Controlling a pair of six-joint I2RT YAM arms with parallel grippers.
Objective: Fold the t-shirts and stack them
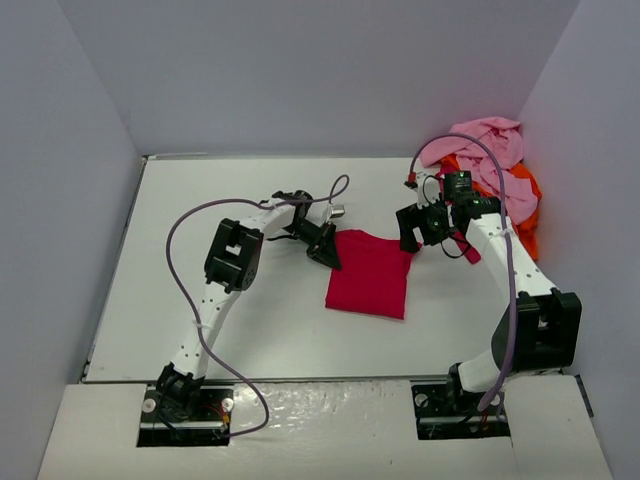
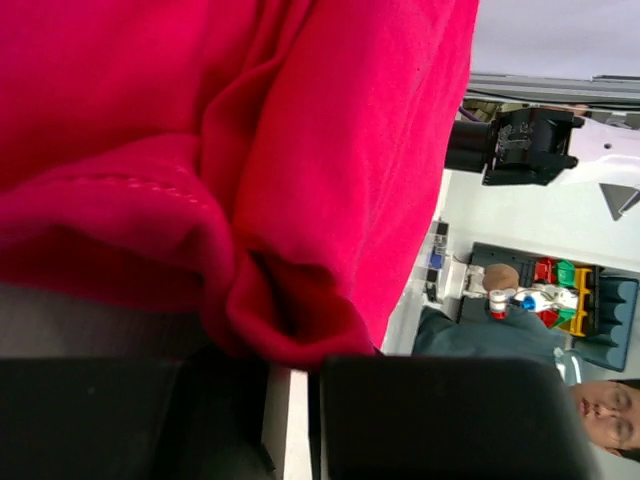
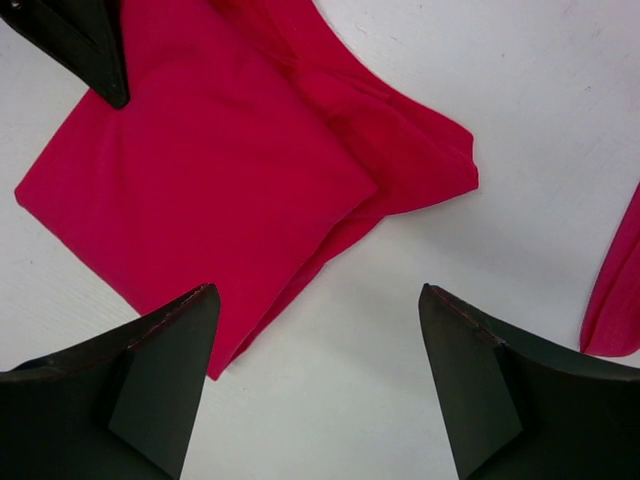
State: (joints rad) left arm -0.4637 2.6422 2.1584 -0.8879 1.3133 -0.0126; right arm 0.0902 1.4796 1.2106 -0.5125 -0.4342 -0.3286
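Note:
The crimson-red t-shirt (image 1: 368,275) lies folded into a rough rectangle in the middle of the white table (image 1: 250,320). My left gripper (image 1: 328,258) sits at its far left corner. In the left wrist view the red cloth (image 2: 250,150) bunches into the left gripper (image 2: 295,365), whose jaws stand shut on a fold. My right gripper (image 1: 408,240) hovers by the shirt's far right corner, open. In the right wrist view the right gripper (image 3: 318,290) is spread wide over bare table beside the folded shirt's (image 3: 220,180) edge, holding nothing. The left arm's finger (image 3: 90,40) shows at the top left.
A heap of t-shirts fills the far right corner: light pink (image 1: 490,145) on top of orange (image 1: 525,215). A dark magenta strip of cloth (image 3: 610,300) lies close to my right arm. Grey walls (image 1: 300,80) enclose the table at the back and sides.

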